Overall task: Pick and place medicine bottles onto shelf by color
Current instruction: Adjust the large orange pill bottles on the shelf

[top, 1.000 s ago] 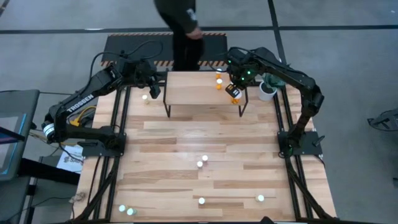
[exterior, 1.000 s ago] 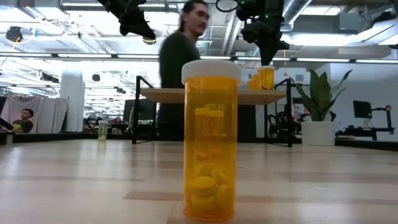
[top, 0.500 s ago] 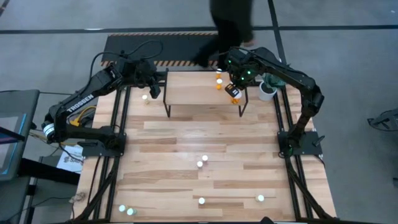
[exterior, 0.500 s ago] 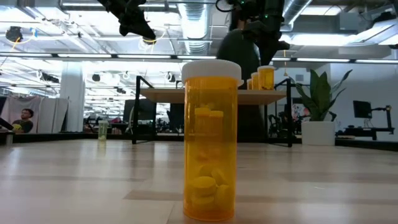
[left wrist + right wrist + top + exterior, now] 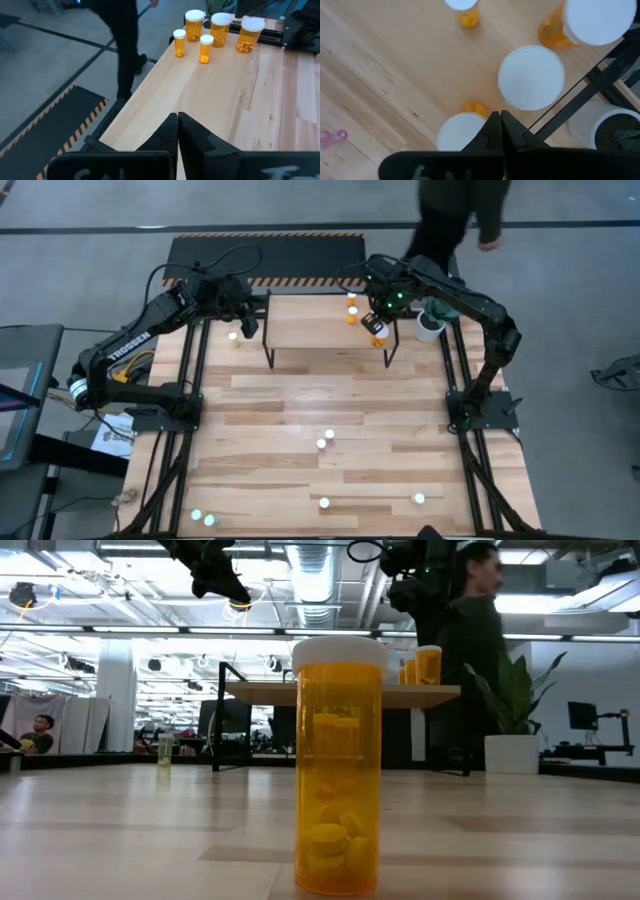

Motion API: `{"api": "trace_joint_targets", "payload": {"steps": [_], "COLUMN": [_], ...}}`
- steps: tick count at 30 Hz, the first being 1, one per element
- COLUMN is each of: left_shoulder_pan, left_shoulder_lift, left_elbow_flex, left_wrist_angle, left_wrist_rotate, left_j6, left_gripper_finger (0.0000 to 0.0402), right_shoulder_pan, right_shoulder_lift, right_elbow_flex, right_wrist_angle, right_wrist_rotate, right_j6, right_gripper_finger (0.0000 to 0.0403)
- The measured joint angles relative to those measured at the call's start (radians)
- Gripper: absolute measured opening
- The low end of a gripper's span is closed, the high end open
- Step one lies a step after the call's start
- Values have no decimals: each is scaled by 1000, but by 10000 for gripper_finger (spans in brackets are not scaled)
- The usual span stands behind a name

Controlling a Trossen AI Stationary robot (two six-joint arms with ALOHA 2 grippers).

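1. Medicine bottles, orange plastic cylinders with white round caps point(image 5: 211, 29), stand grouped at the right end of the small light-wood shelf with thin black legs point(image 5: 310, 321).
2. More white-capped bottles point(image 5: 323, 443) lie scattered over the plank counter point(image 5: 300, 410); one big orange bottle point(image 5: 338, 765) stands close to the low camera.
3. Right claw point(image 5: 381, 308) hangs shut and empty just above the shelf's grouped bottles.
4. Left claw point(image 5: 247, 323) is shut and empty near the shelf's left end.
5. Someone in dark clothes point(image 5: 452, 220) walks behind the counter.
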Motion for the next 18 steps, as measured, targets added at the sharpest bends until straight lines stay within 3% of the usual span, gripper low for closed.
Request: {"api": "trace_joint_targets", "payload": {"steps": [18], "left_shoulder_pan": [0], "left_shoulder_lift": [0], "left_elbow_flex": [0], "left_wrist_angle": [0], "left_wrist_rotate": [1], "left_j6": [-2], "left_gripper_finger": [0], "right_shoulder_pan": [-9], "right_shoulder_lift": [0], "right_elbow_flex": [-56], "right_wrist_angle": [25], "right_wrist_rotate": [-4], "right_j6": [-2], "right_gripper_finger": [0]}}
